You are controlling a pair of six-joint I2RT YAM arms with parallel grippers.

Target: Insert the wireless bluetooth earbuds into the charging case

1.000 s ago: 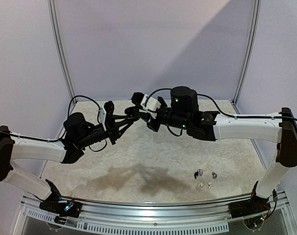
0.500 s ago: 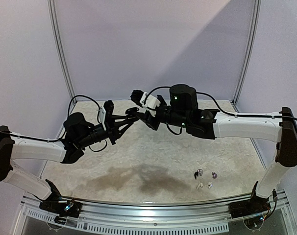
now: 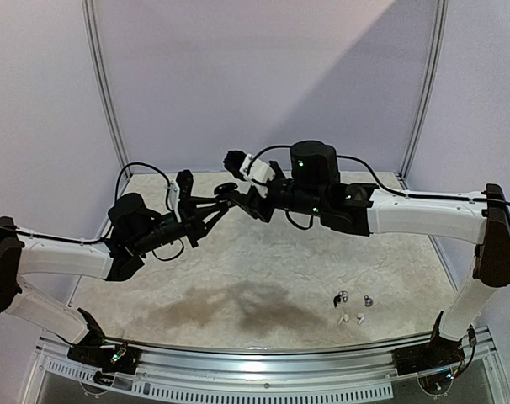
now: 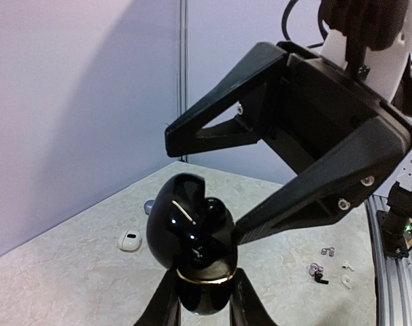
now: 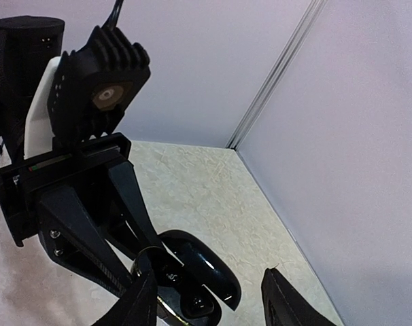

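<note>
Fingers of the left gripper are closed on the lower half of the black charging case. They hold it upright in the air, with the lid tipped open. Just around it we see the right gripper. Its jaws are spread wide, one finger above the lid and the other beside the body of the case, and nothing is carried between them.

Compared with a second ago, the right arm has moved a little to the left and its wrist has risen, so the open fingers now bracket the case more fully. The left arm has hardly moved.

We cannot tell if any earbud already sits in the dark wells.

Further out, five earbuds lie in a loose group on the table, near its right front and well apart from both grippers. A small white object lies on the back part of the table.

We judge that the right arm works at the lid now and must afterwards return for the earbuds.
</note>
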